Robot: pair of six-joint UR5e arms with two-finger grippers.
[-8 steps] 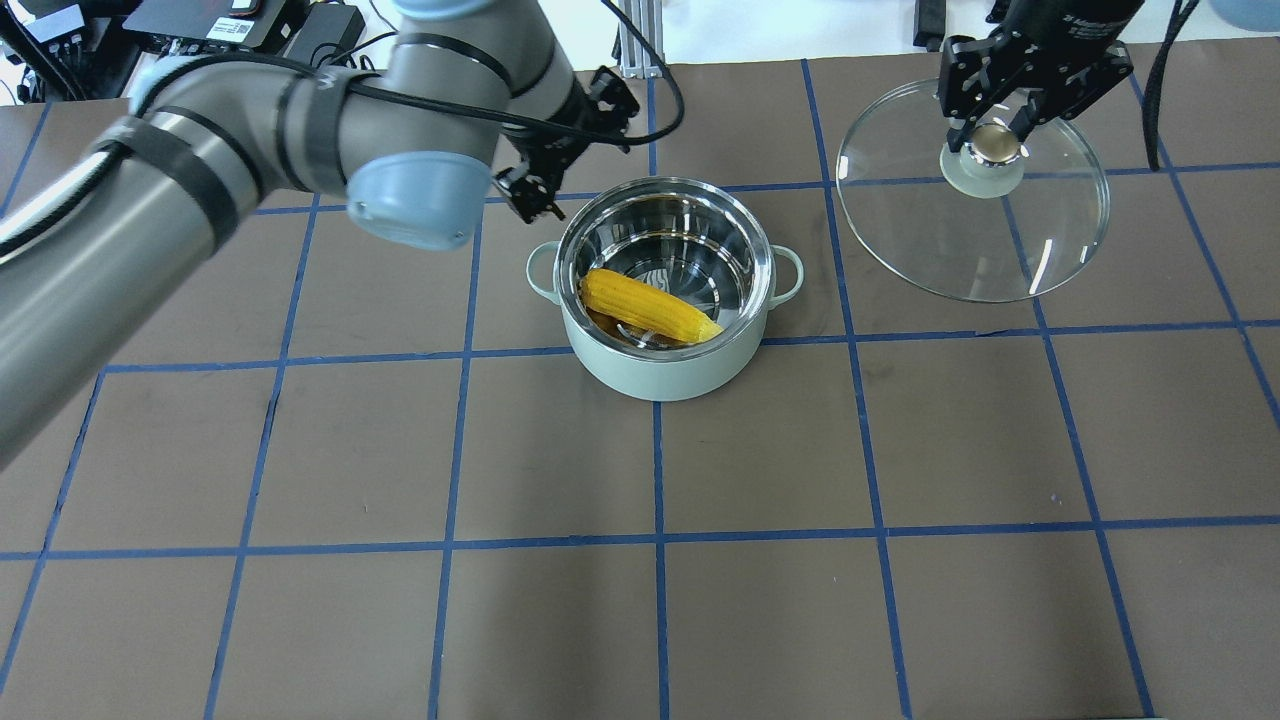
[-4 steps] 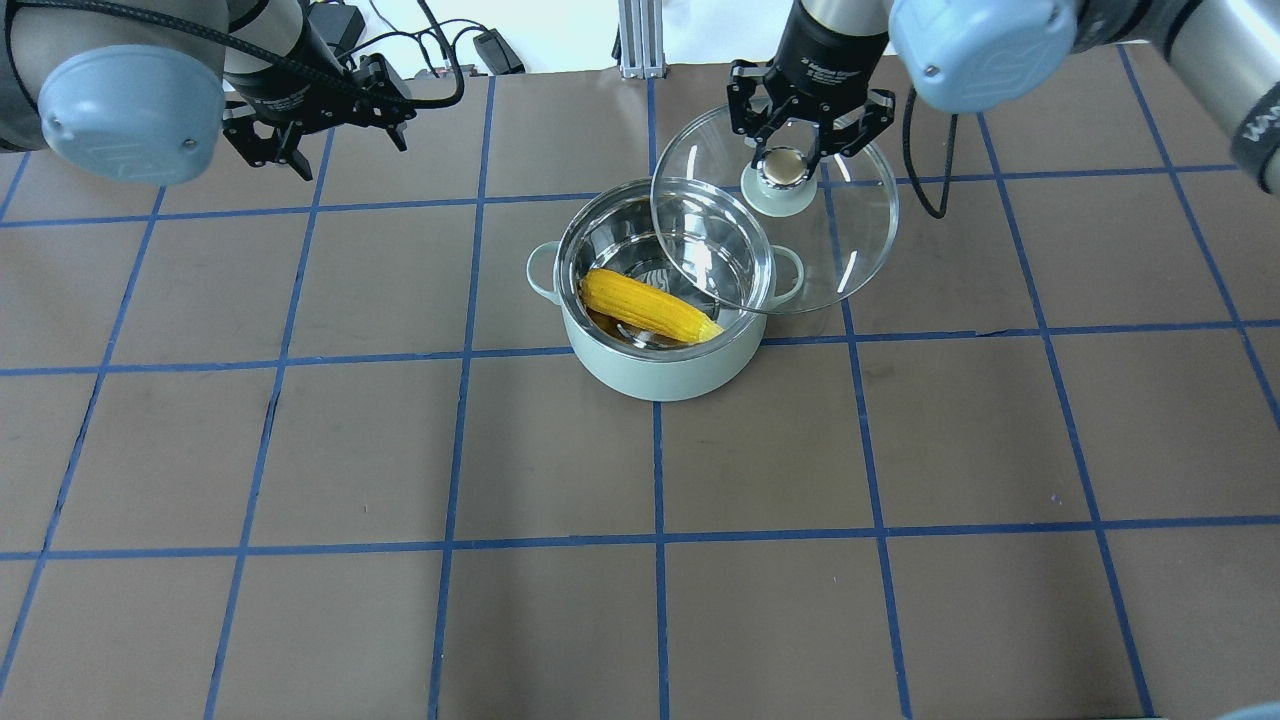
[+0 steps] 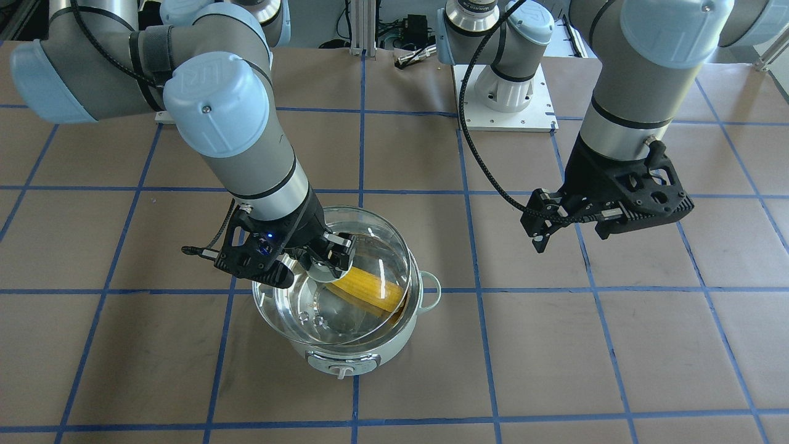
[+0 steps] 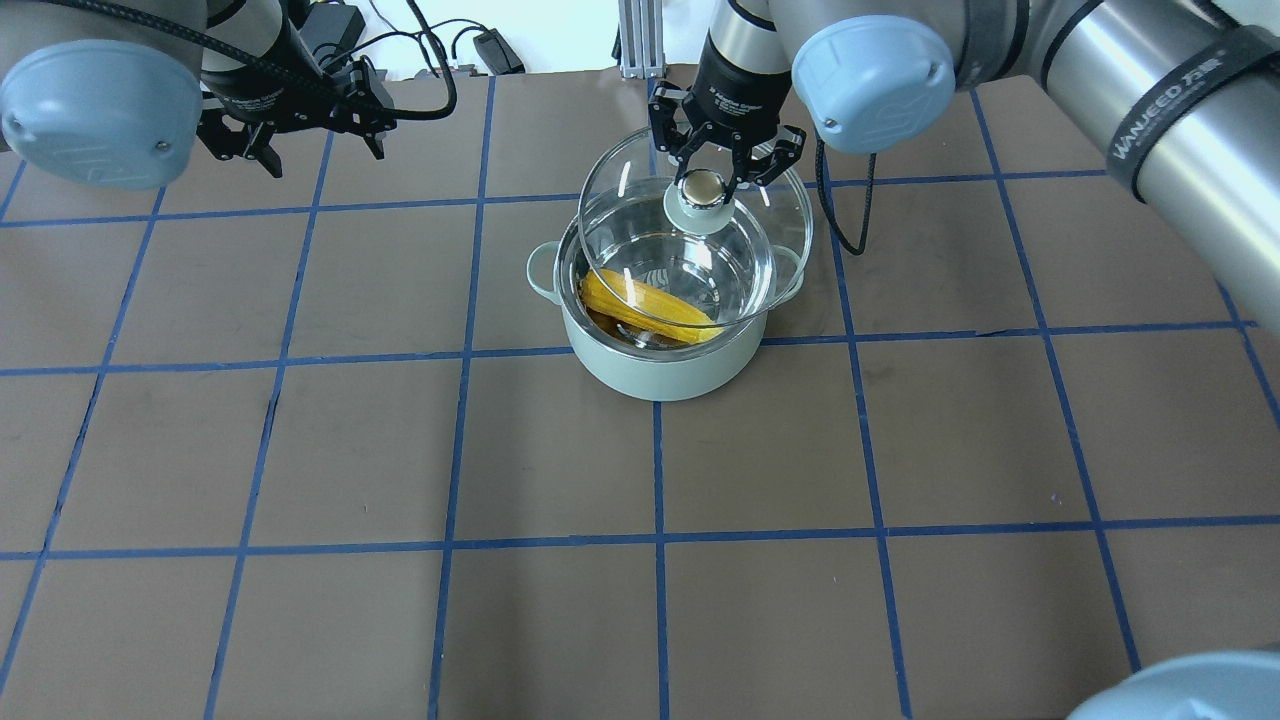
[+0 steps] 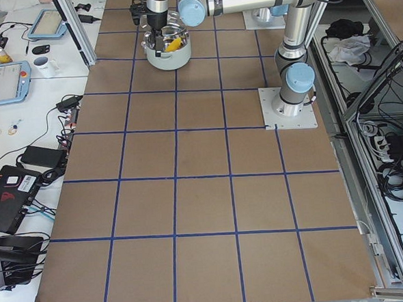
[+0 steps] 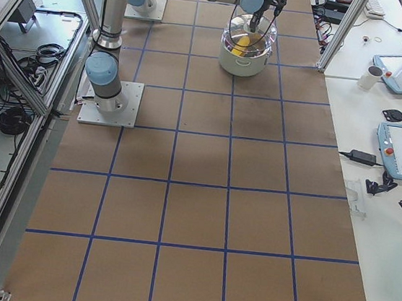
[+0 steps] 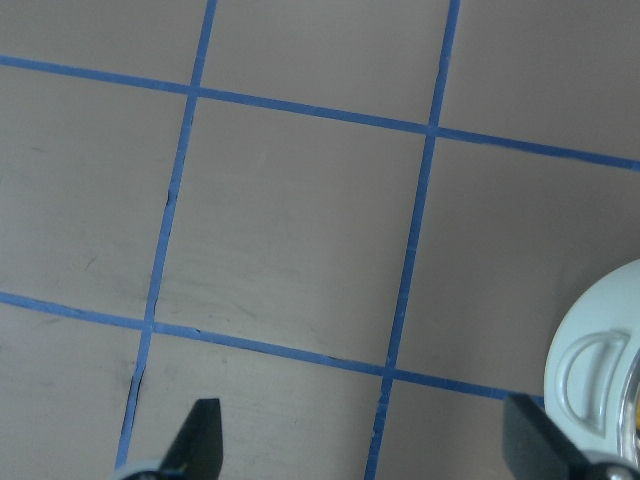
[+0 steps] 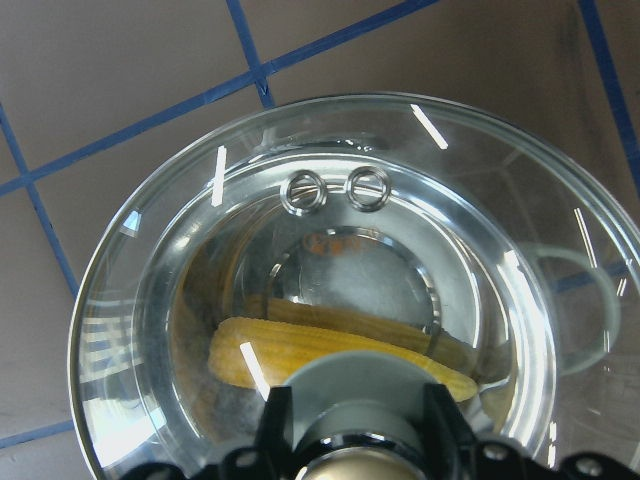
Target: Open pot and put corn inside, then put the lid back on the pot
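Note:
The mint-green pot (image 4: 660, 372) stands open at the table's middle, with the yellow corn (image 4: 640, 305) lying inside it. My right gripper (image 4: 703, 186) is shut on the cream knob of the clear glass lid (image 4: 745, 265). It holds the lid just over the pot, shifted a little to the far right of the rim. The right wrist view looks down through the lid (image 8: 180, 300) at the corn (image 8: 330, 350). In the front view the right gripper (image 3: 320, 262) is above the pot (image 3: 345, 364). My left gripper (image 4: 322, 150) is open and empty, far left of the pot.
Brown table surface with a blue tape grid. The left wrist view shows its open fingers (image 7: 200, 435) over bare table, with the pot's side handle (image 7: 590, 370) at the right edge. Cables and electronics (image 4: 480, 45) lie beyond the far edge.
My right gripper has carried the lid leftward from the far right to over the pot. My left arm has drawn back from the pot to the far left.

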